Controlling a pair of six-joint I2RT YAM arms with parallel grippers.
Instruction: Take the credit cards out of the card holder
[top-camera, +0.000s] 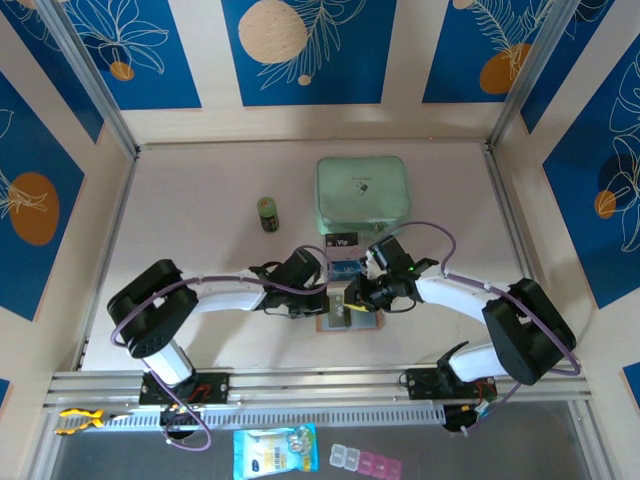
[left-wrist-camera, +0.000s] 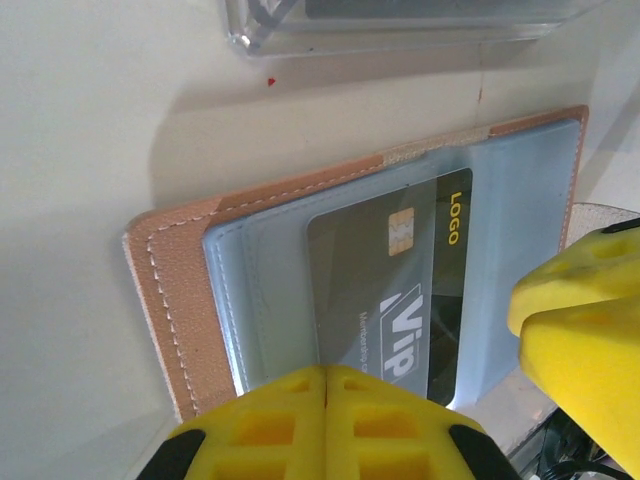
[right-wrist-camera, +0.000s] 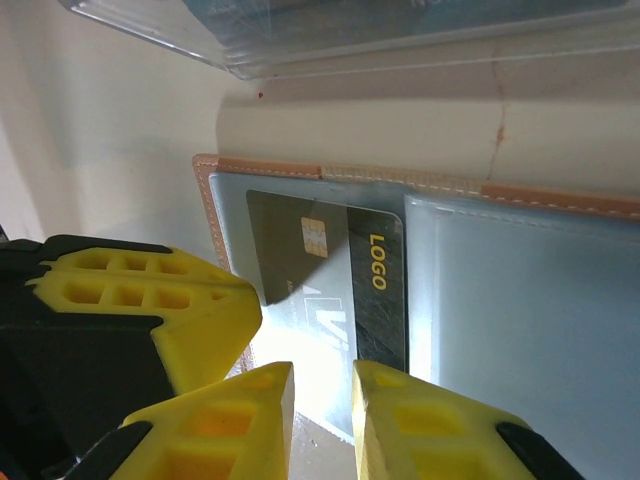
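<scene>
The tan card holder lies open on the table, its grey-clear pockets up. One dark credit card printed "VIP" and "LOGO" sits partly in the left pocket. My left gripper is shut, its tips pressing on that pocket's near edge. My right gripper hovers over the card's near edge, jaws a narrow gap apart and gripping nothing I can see. Seen from above, both grippers meet over the holder. Another dark card lies just beyond, with a blue one beside it.
A mint-green zip case stands behind the holder, and a small dark-green cylinder to its left. A clear plastic packet lies just past the holder. The two grippers' yellow fingers are close together.
</scene>
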